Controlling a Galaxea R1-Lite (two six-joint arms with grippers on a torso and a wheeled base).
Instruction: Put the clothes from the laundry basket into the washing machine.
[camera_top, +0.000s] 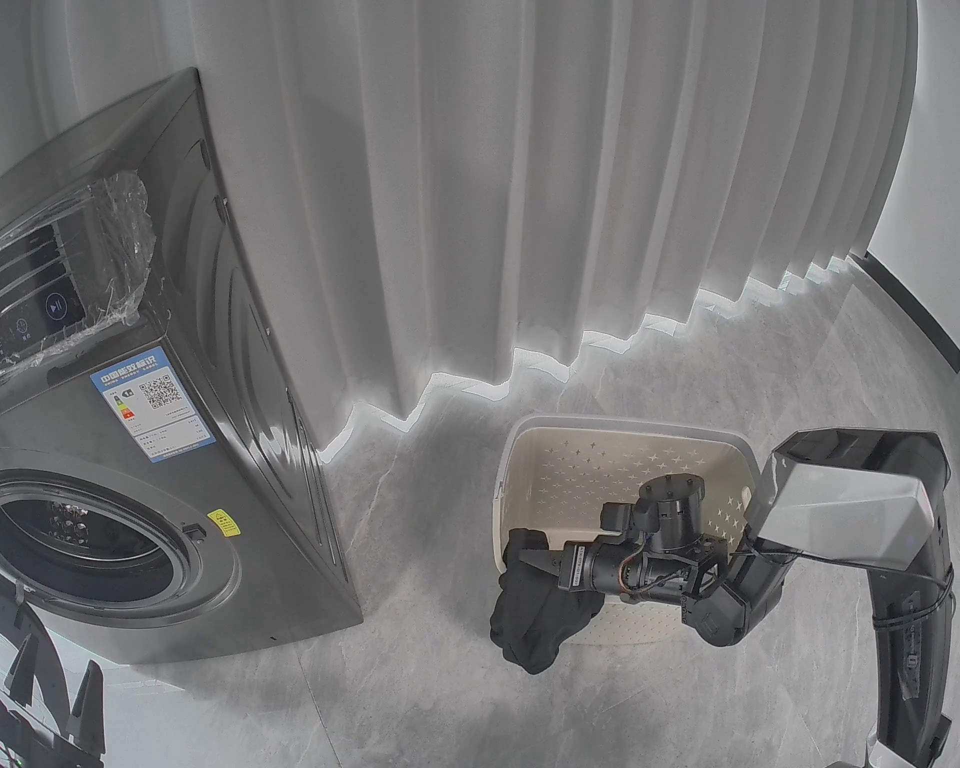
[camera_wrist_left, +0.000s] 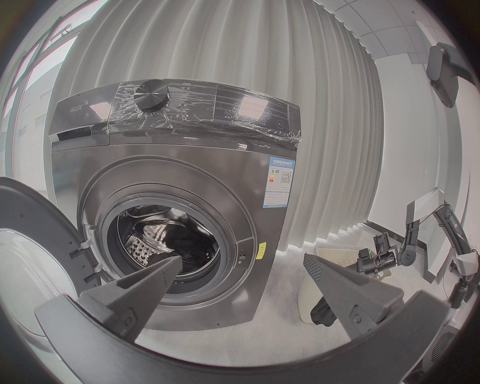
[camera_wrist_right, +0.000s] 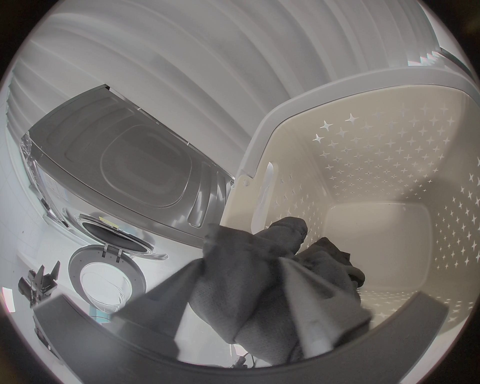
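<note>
From the head, the washing machine stands on the floor to my left with its round opening facing me. The laundry basket sits on the floor to my right, near the curtain and well apart from the machine. My right pincer is at the basket's rim on the side toward the machine, closing on a dark garment — the cloth drapes over that rim and hangs down the outside of the basket wall. My left pincer is low, just in front of the machine's opening.

From the left wrist, my left pincer is released, its two fingers spread wide. Beyond them the machine's door is swung fully open to one side. The drum holds dark clothing. Farther off, the basket stands by the curtain, the garment a dark shape against its outer wall, with my right arm above it.

From the right wrist, both fingers of the right pincer press into the bunched garment — grey cloth bulges between and around them. The bundle straddles the basket's rim, and part of it lies inside against the near, star-pierced wall. Past the rim I see the machine with its door open, and my left pincer before it.
</note>
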